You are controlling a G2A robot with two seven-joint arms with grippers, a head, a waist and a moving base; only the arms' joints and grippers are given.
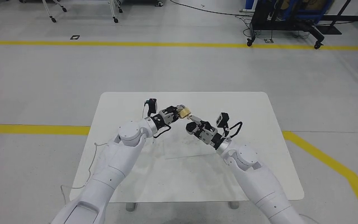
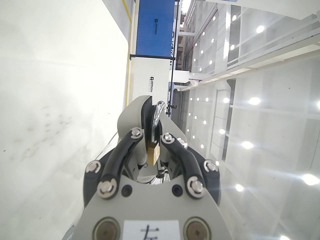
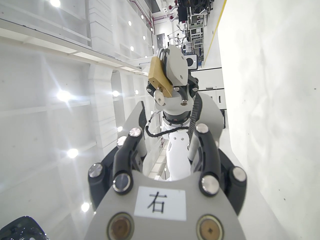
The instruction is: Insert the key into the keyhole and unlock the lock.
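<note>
Pinching only the shackle (image 2: 160, 108), left pincer (image 2: 154, 126) may let lock (image 3: 160, 76) swivel when spread right pincer (image 3: 176, 111) turns key (image 3: 159, 96) just ahead.

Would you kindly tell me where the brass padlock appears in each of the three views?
Top view: padlock above the table, where the two arms meet.
Left wrist view: padlock clamped in the left hand.
Right wrist view: padlock held up ahead by the left hand.
Shared landmark: the left hand clamped on it.
</note>
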